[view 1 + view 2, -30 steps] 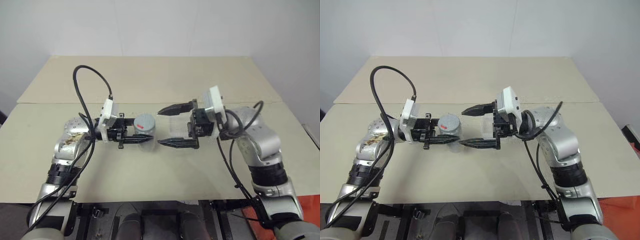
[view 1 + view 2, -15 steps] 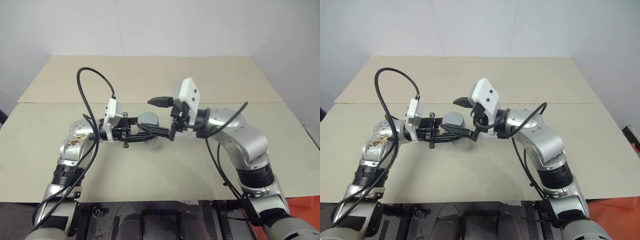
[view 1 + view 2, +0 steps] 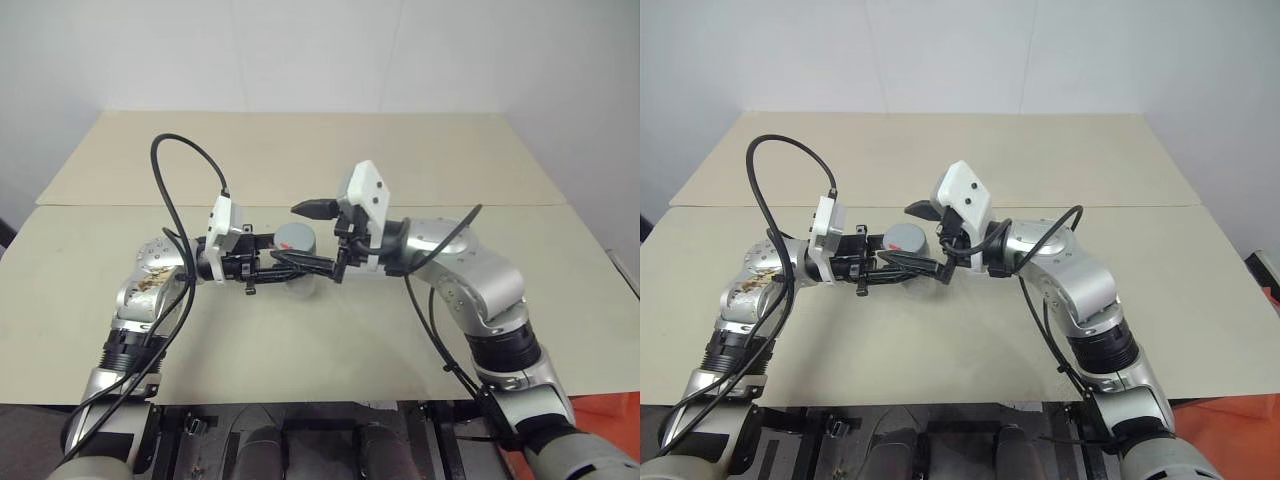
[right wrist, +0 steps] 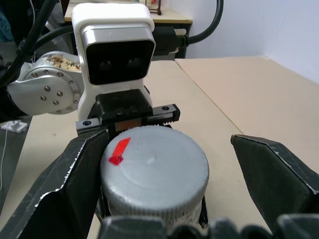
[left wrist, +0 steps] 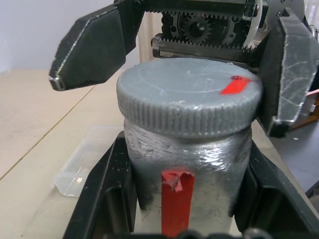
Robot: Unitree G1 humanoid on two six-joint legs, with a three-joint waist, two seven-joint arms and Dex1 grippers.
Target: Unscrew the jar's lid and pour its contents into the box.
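My left gripper (image 3: 288, 266) points right and is shut on the jar (image 5: 185, 167), a silvery jar with a vertical red stripe, held upright above the table. The grey ribbed lid (image 5: 189, 99), marked with a small red tape patch, sits closed on the jar. My right gripper (image 4: 169, 140) points left at lid height and is open. Its black fingers (image 5: 89, 50) stand one on each side of the lid; one is close to the rim and the other stands clearly apart. The clear box (image 5: 82, 167) lies on the table to the right of the jar. The contents are hidden inside the jar.
The tan table (image 3: 300, 150) is made of two boards with a seam running across behind the arms. A black cable (image 3: 175, 165) loops up from my left wrist, and another hangs beside my right forearm (image 3: 440, 300).
My right gripper has moved left toward the jar and rolled, so its open fingers now straddle the lid. My left gripper has kept the jar still.
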